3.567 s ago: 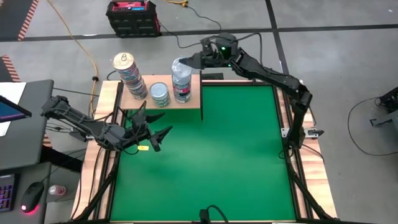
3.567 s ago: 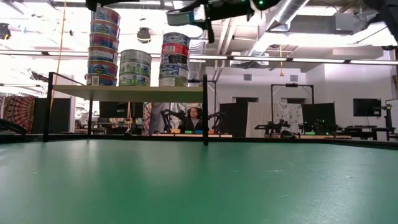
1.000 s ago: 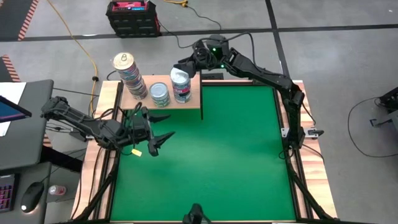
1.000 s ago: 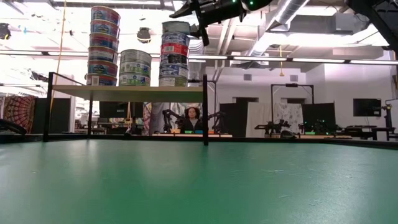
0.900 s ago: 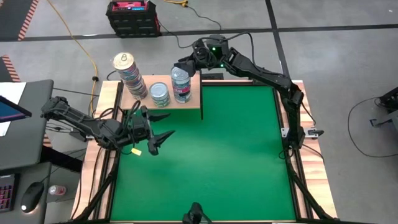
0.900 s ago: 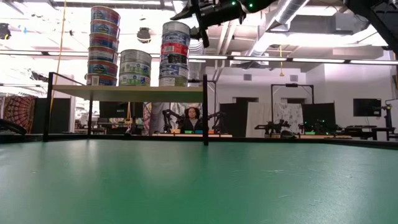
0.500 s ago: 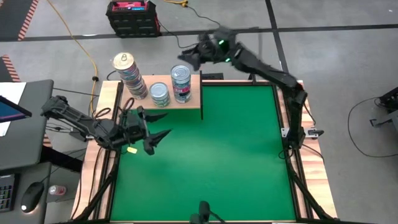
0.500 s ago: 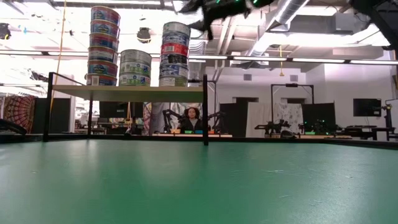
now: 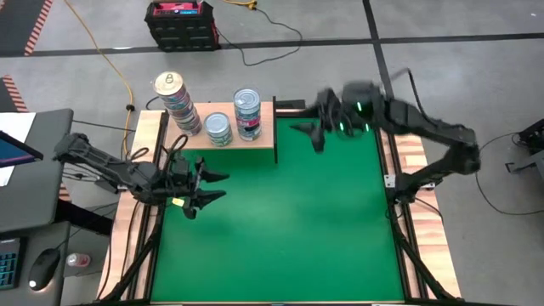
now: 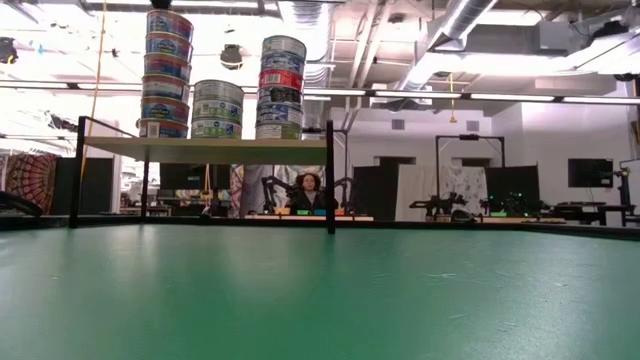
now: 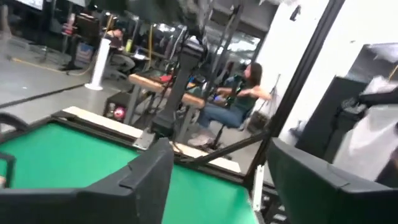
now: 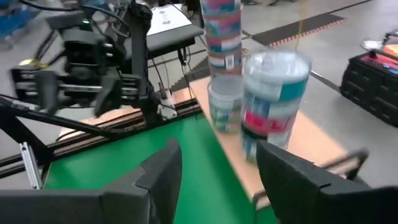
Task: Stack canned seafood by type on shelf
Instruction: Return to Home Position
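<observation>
The canned seafood tins stand in three stacks on the light-wood shelf (image 9: 259,140), which is raised on dark legs at the mat's far left corner. There is a tall stack (image 9: 176,104) (image 10: 166,75), a short one (image 9: 218,129) (image 10: 217,108) and a medium one (image 9: 246,114) (image 10: 283,88) (image 12: 273,102). My right gripper (image 9: 308,134) (image 12: 217,180) hangs open over the mat just right of the shelf, touching nothing. My left gripper (image 9: 217,187) (image 11: 217,186) is open near the mat's left edge, on the near side of the shelf. Neither gripper shows in the low view.
The green mat (image 9: 289,229) spreads wide to the near and right sides. The shelf's dark leg (image 10: 329,178) stands at its right near corner. A monitor and desk (image 9: 21,161) sit beyond the table's left rim. A seated person (image 11: 239,99) is in the room behind.
My right gripper has drawn away from the top of the medium stack, rising first, then swinging toward the table's right and near side until it is over the mat beside the shelf. My left gripper has drifted slightly toward the near side. The stacks have stayed put.
</observation>
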You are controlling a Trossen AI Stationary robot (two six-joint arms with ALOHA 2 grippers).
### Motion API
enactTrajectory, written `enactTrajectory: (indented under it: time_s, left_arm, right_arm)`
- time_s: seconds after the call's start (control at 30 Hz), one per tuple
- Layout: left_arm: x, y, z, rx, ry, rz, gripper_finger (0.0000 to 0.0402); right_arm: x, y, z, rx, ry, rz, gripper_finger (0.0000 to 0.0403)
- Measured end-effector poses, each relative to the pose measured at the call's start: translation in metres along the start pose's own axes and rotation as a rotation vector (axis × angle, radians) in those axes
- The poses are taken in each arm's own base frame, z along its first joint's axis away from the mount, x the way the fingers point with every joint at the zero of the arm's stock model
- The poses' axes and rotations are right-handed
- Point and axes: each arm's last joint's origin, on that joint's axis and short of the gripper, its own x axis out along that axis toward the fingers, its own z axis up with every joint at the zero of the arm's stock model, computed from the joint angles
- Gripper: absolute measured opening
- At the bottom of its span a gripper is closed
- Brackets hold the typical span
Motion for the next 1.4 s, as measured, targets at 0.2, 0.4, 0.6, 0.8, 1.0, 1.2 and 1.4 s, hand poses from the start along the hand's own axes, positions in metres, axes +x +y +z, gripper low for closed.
enactTrajectory:
  time_s: [0.2,0.4,0.6,0.8,1.0,1.2,1.4]
  left_arm:
    - [-0.01,0.029,-0.038,-0.137,-0.006,-0.049,0.0208]
    - [-0.023,0.035,-0.038,-0.16,-0.073,-0.063,0.0168]
    - [-0.037,0.039,-0.031,-0.125,-0.069,-0.036,0.0128]
    - [-0.049,0.042,-0.03,-0.149,-0.003,-0.067,0.0092]
    - [-0.059,0.044,-0.031,-0.147,0.065,-0.106,0.0055]
    - [-0.069,0.046,-0.03,-0.14,0.092,-0.13,0.0026]
    - [-0.076,0.049,-0.036,-0.13,0.185,-0.165,0.0009]
  right_arm:
    - [-0.018,0.027,-0.08,0.133,-0.067,-0.049,0.0214]
    - [-0.024,0.03,-0.157,0.316,-0.192,-0.011,0.019]
    - [-0.029,0.022,-0.209,0.472,-0.264,0.036,0.0164]
    - [-0.045,0.011,-0.238,0.541,-0.306,-0.046,0.0137]
    - [-0.06,0.004,-0.267,0.661,-0.341,-0.025,0.0118]
    - [-0.066,0.0,-0.288,0.759,-0.37,0.038,0.0113]
    - [-0.066,-0.003,-0.305,0.845,-0.356,0.023,0.0113]
